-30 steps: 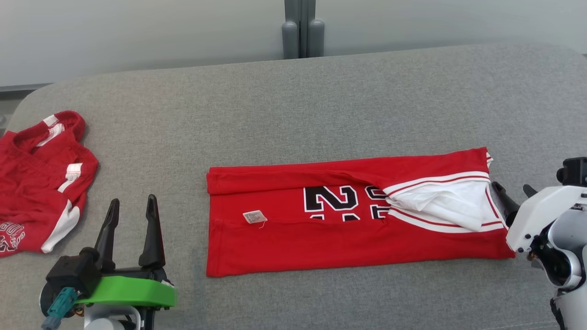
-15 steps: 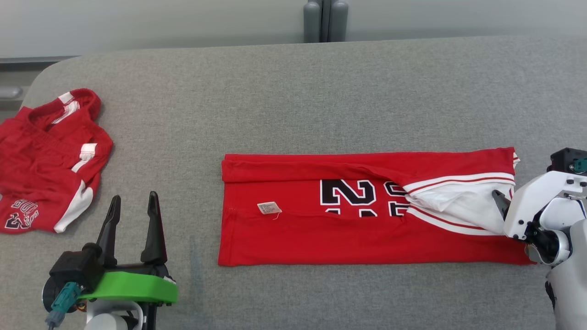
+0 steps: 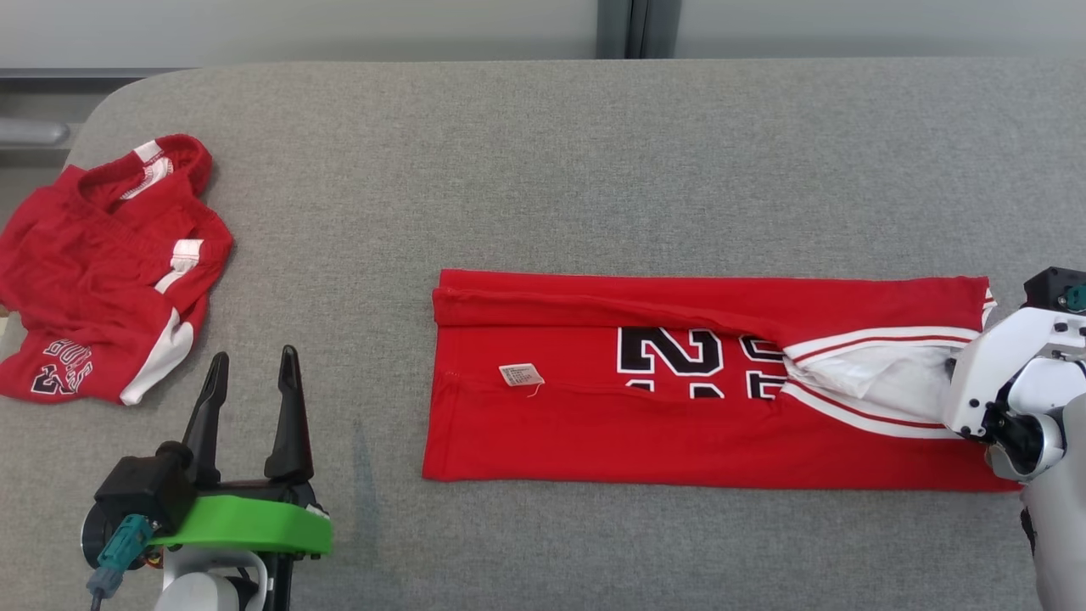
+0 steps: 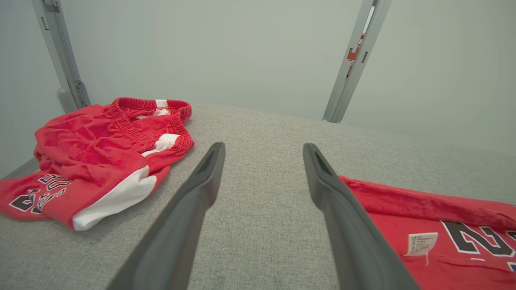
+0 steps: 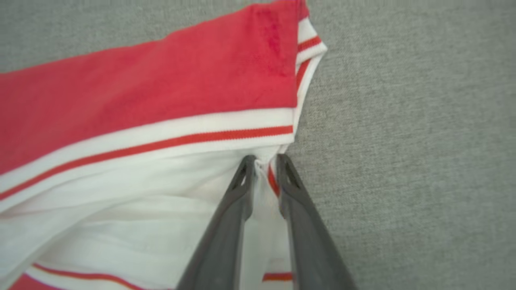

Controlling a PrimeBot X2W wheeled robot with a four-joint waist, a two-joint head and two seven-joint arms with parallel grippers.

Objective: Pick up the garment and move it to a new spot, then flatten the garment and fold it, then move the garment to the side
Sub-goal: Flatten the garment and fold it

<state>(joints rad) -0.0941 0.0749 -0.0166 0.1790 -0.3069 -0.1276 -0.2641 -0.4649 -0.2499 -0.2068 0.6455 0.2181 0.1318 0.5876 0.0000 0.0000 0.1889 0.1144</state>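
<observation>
Our right gripper (image 5: 266,163) just pinched the 3 o'clock end of the jersey (image 3: 645,433), so we can fold; left gripper (image 3: 252,373) idles wide at 7 o'clock

Red jersey (image 3: 679,441) folded lengthwise into a long flat strip, lying centre-right on grey padded table (image 3: 509,170). Black white-outlined number (image 3: 670,352) partly showing, small white label (image 3: 520,374) toward left end, white red-striped trim (image 3: 874,373) bunched at right end.

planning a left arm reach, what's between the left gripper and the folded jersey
Only bare grey surface lies between the left gripper and the jersey; the head view shows this stretch plainly.
</observation>
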